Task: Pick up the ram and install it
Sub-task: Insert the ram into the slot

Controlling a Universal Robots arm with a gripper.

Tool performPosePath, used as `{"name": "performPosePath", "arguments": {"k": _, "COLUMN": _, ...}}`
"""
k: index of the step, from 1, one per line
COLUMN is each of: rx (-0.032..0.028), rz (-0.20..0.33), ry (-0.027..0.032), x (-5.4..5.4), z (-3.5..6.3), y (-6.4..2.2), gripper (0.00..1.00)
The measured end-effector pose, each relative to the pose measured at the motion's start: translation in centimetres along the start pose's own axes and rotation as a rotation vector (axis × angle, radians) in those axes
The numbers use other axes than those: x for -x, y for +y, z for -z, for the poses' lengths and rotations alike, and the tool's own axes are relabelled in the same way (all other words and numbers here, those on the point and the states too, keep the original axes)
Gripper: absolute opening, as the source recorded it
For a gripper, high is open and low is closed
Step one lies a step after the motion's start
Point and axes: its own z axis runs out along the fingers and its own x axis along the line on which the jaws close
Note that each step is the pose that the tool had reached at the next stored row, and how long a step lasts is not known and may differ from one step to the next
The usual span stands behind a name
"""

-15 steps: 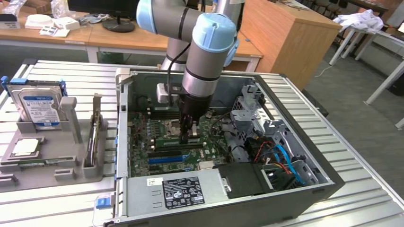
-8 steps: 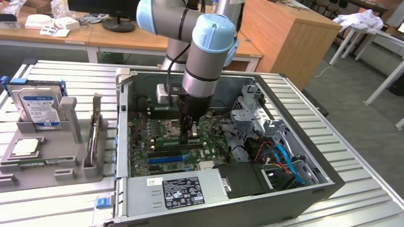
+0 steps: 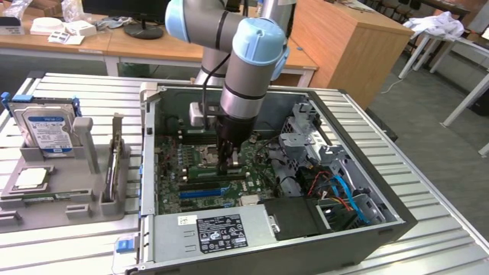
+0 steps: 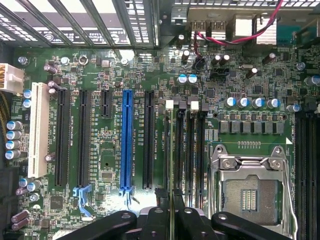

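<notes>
Wrist view: thin green ram (image 4: 171,150) edge-on, gripped between jaws

Arm (image 3: 246,86) reaching down, jaws pinched on ram (image 4: 171,145).
Last link approx. vertical, blue-capped joint on top; wrist (image 3: 231,129) straight, gripper (image 3: 229,166) pointing straight down. Fingers (image 4: 161,205) nearly together, parallel, clamping the thin board edge-on betw. them.

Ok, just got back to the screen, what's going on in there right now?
The arm's gripper is down inside the open computer case, shut on the ram, held edge-on. It lies along the memory slots beside the empty CPU socket. Whether it is seated yet I cannot tell.
</notes>
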Motion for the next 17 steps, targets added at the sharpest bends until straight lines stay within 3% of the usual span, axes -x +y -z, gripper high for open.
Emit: {"name": "performPosePath", "arguments": {"k": 17, "rx": 0.0000, "rz": 0.000, "ry": 0.0001, "x": 0.00, "z": -0.26, "y": 0.00, "gripper": 0.14}}
